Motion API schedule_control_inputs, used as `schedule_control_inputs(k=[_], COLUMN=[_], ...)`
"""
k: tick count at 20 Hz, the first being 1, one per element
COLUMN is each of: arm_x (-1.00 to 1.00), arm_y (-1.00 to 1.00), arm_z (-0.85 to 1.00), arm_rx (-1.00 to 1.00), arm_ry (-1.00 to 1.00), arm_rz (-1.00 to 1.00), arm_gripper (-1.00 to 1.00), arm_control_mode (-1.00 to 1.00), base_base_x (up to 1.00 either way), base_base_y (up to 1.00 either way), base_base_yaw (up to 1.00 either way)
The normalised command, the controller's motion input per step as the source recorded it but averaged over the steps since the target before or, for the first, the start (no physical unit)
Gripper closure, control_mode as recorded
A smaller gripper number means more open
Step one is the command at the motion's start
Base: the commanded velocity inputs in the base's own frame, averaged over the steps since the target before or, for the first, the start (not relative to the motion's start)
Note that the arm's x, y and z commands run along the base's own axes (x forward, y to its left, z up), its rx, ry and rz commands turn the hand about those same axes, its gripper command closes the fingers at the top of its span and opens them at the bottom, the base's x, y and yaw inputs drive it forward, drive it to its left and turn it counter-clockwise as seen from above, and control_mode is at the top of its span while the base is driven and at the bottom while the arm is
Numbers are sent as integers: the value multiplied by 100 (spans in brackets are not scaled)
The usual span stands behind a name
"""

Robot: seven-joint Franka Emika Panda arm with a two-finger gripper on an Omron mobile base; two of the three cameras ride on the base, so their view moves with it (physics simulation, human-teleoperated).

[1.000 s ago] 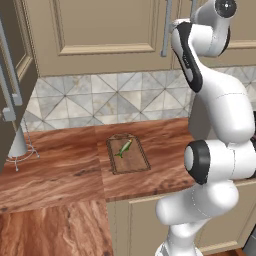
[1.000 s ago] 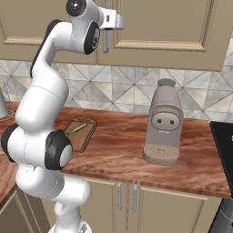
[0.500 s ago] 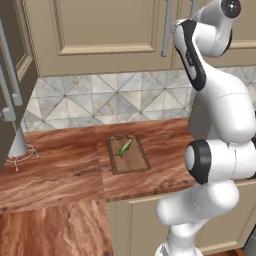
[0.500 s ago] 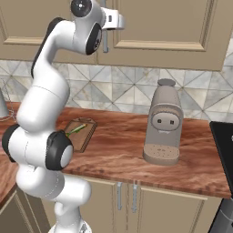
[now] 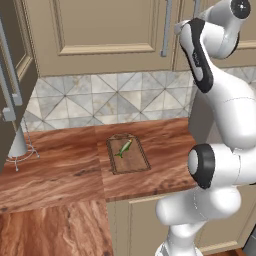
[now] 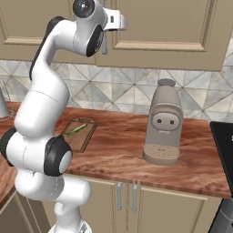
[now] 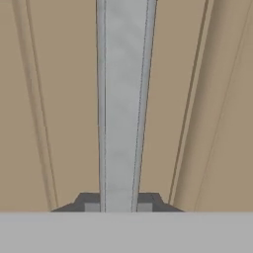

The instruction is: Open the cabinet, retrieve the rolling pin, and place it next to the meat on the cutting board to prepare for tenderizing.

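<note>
Hand view: gripper (image 7: 118,205) clamped tight around the cabinet's (image 7: 59,99) silver handle (image 7: 123,99).

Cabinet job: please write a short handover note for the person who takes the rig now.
Gripper: shut on the cabinet handle, the silver bar between its fingertips.
Cabinet: doors look closed; rolling pin not seen.
Cutting board: on the counter, the meat lying on it.
Done: handle grasped.
Left: pull the door open, take out the rolling pin, lay it beside the meat.
</note>
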Motion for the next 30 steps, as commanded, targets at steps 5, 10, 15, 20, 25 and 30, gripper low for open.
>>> schedule_control_inputs(k=[5,10,15,20,25,30], arm_x=[-46,-67,-81,-83,-78,-33], arm_y=[-54,-74,-83,-89,-84,-44], arm_z=[-1,-15,-22,-24,-23,-21], arm_rx=[0,2,5,7,10,3], arm_ry=[0,0,-7,-8,-10,-3], arm_rz=[0,0,3,5,6,2], arm_gripper=[100,100,100,100,100,-100], arm_control_mode=[-100,-100,-100,-100,-100,-100], base_base_x=[0,0,0,0,0,0], base_base_y=[0,0,0,0,0,0], base_base_yaw=[0,0,0,0,0,0])
